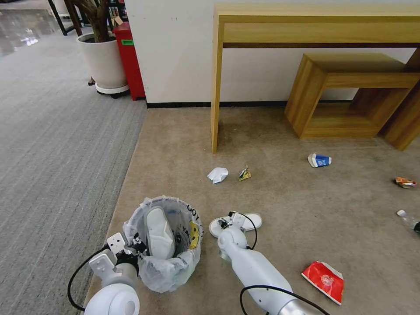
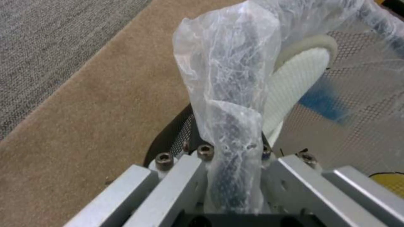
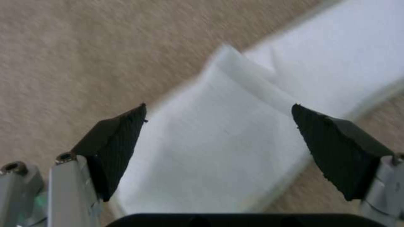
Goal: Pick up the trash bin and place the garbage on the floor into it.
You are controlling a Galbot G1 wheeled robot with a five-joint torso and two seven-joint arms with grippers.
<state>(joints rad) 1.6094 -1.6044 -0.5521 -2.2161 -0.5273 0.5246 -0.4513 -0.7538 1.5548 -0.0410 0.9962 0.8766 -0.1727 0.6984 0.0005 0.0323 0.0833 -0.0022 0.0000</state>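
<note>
The left gripper [image 1: 133, 246] is clamped on the bagged rim of the trash bin [image 1: 168, 267], which sits near the beige carpet's [image 1: 280, 201] left edge with one slipper [image 1: 158, 234] inside. The right gripper [image 3: 219, 142] hangs spread wide over the second slipper [image 1: 251, 222] beside the bin.

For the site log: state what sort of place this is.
Probably an office or lobby-like indoor space, perhaps a mock hotel room. A light wooden desk with a matching stool stands against a white wall, beige carpet meets grey striped carpet, and a big potted plant stands in the corridor.
</note>
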